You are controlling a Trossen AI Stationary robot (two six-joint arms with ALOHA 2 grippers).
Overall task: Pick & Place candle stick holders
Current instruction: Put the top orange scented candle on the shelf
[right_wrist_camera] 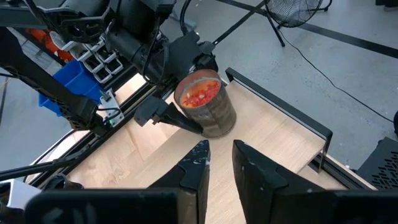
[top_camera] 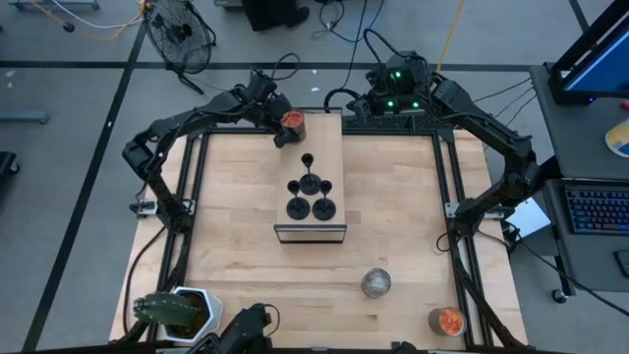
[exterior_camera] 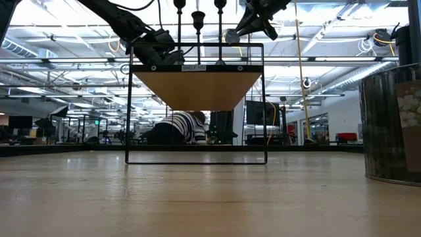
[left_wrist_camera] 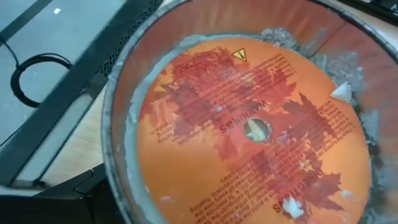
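A raised wooden shelf on a thin black frame stands at the middle of the table's far edge, running toward the table's centre. On its near half stand three candle stick holders — two side by side near the shelf's front edge, one a little farther back along the middle. The far half of the shelf top is bare wood apart from its far left corner, where a glass jar with orange contents sits right at the edge.

The left gripper is at that jar, its fingers spread wide on either side of it, touching the glass or just beside it; the left wrist view is filled by the jar's orange label. The right gripper hovers over the shelf's far end, fingers close together with a narrow gap — nothing between them.

The table on both sides of the shelf is open wood. Near the table's front edge stand one round silvery jar, a second orange-filled jar at the front right corner, and one potted cactus at the front left corner.
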